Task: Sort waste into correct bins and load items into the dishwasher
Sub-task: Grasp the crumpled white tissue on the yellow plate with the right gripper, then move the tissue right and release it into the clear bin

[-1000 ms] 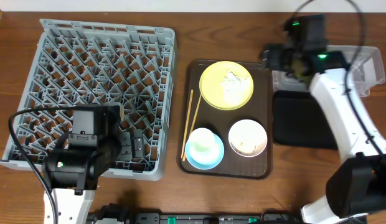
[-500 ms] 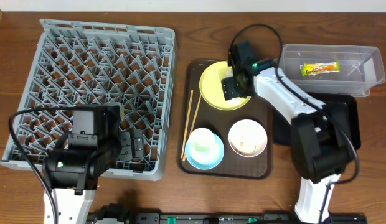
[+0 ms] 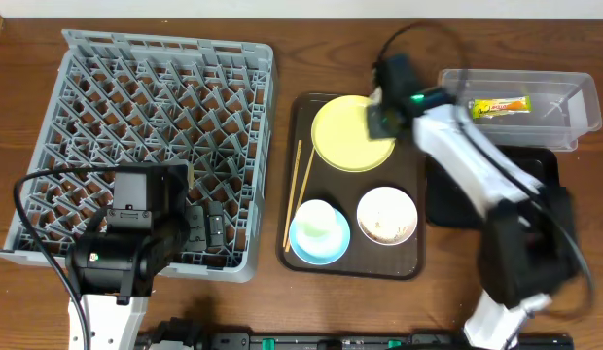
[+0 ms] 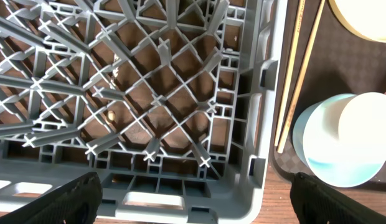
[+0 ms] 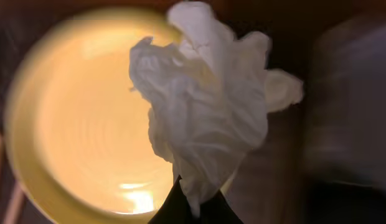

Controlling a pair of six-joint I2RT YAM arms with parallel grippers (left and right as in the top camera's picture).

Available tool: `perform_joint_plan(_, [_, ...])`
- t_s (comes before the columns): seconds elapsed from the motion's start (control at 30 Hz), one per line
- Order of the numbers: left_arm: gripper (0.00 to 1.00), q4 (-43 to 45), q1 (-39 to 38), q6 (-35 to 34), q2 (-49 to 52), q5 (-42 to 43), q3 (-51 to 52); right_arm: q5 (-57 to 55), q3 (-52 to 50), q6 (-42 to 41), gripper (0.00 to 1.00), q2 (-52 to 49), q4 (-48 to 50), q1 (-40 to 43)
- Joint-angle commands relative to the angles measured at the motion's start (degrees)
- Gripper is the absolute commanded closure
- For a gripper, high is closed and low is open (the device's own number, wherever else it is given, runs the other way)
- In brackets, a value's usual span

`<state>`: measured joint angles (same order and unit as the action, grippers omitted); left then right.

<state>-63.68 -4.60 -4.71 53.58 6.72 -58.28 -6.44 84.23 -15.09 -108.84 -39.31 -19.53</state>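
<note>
Right gripper [image 5: 188, 208]: clenched on crumpled white tissue [image 5: 205, 118], just above yellow-green plate [image 5: 81, 143]. Left gripper [image 4: 199, 202]: released, jaws wide, well left of plate.

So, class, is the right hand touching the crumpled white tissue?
Touching. The right wrist view shows the right hand shut on the crumpled white tissue, a fold pinched between its dark fingertips, in front of the yellow plate.
</note>
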Motion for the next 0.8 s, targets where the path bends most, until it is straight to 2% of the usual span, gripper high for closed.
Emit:
perform_joint_plan(0.0, [0.04, -0.2, -0.1, -0.5, 0.0, 0.1, -1.3, -9.7, 1.1, -1.9, 0.98, 9.0, 0.4, 4.7])
perform_joint_plan(0.1, [0.04, -0.2, -0.1, -0.5, 0.0, 0.1, -1.3, -13.8, 1.1, -5.3, 0.94, 11.7, 0.3, 9.1])
perform_joint_plan(0.23, [0.04, -0.2, -0.1, -0.5, 0.0, 0.1, -1.3, -13.5, 1.0, -10.3, 0.94, 10.9, -0.9, 15.7])
perform_joint_plan(0.43, [0.04, -0.2, -0.1, -0.5, 0.0, 0.1, -1.3, -7.4, 1.0, -12.9, 0.82, 7.2, -0.8, 21.9])
perform_joint_plan(0.47, [0.04, -0.2, -0.1, -0.5, 0.0, 0.1, -1.3, -5.9, 1.0, -12.9, 0.73, 6.7, -1.0, 22.6])
perform_joint_plan(0.57, [0.03, -0.2, -0.1, -0.5, 0.0, 0.1, -1.3, -2.3, 1.0, -12.9, 0.38, 6.2, -0.8, 24.2])
perform_joint_plan(0.6, [0.03, -0.2, -0.1, -0.5, 0.0, 0.1, -1.3, -1.6, 1.1, -11.8, 0.32, 6.5, -0.8, 24.6])
perform_joint_plan(0.67, [0.04, -0.2, -0.1, -0.5, 0.0, 0.1, -1.3, -0.3, 1.1, -9.4, 0.26, 7.5, -0.7, 25.0])
perform_joint_plan(0.77, [0.04, -0.2, -0.1, -0.5, 0.0, 0.1, -1.3, 5.5, 1.2, -3.1, 0.26, 11.0, -1.3, 24.9])
